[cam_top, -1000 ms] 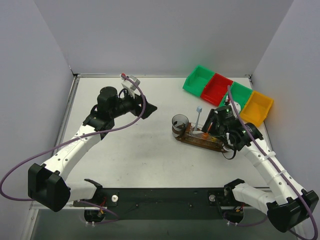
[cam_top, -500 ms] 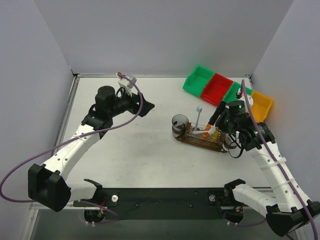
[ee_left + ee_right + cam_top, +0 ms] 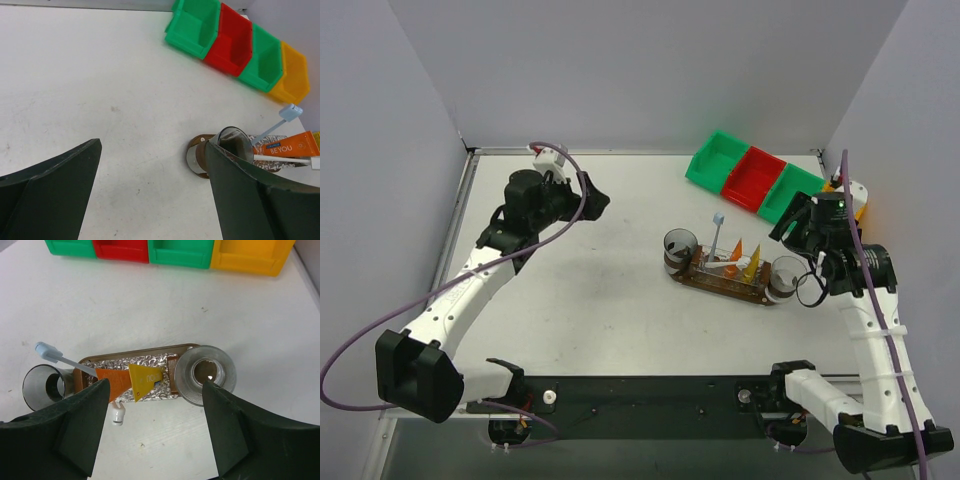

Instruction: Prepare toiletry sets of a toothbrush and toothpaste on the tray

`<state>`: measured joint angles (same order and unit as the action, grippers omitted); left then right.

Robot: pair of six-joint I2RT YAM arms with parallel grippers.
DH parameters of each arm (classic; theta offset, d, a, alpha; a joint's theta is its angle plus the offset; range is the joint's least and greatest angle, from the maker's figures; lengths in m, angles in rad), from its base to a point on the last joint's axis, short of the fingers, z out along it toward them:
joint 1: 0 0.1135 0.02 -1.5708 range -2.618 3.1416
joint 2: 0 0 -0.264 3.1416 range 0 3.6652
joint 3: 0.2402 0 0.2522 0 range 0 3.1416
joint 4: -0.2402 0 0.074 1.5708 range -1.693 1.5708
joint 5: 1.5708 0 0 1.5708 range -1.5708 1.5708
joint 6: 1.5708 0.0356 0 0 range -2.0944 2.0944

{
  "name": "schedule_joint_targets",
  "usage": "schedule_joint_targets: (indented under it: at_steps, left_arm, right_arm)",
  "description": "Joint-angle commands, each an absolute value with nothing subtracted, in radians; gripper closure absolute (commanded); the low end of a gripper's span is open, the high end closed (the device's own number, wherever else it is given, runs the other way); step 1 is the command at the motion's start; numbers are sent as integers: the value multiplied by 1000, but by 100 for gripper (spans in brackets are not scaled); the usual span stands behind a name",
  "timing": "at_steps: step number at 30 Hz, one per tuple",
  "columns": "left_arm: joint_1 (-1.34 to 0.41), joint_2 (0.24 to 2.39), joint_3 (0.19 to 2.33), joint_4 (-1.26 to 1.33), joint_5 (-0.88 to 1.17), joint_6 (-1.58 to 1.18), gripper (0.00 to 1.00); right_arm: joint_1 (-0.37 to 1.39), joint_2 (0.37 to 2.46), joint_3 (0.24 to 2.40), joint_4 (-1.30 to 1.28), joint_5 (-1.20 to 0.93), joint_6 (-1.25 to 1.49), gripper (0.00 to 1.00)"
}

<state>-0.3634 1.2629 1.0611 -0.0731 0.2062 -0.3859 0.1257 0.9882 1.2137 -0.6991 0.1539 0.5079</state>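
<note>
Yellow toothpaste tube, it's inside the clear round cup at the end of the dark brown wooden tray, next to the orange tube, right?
Not inside. The yellow tapered toothpaste tube lies on the foil-covered dark brown wooden tray beside the clear round cup, which is empty, and next to the orange tube. The right wrist view shows it.

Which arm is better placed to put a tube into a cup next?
Right. The right tool, open, hovers by the tray, near the yellow tube and empty cup; the left tool is far across the table.
</note>
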Motion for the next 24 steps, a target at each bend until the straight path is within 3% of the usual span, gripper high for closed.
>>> schedule_joint_targets:
  at_steps: [1,24]
  left_arm:
    - [-359,1265,1155,-165,69,-497,4]
    - [-387,1229,1203,-199,-97,-482,3]
  right_arm:
    - [117,916,1270,-724,248,427,30]
    - [115,828,1252,-684,302,396,31]
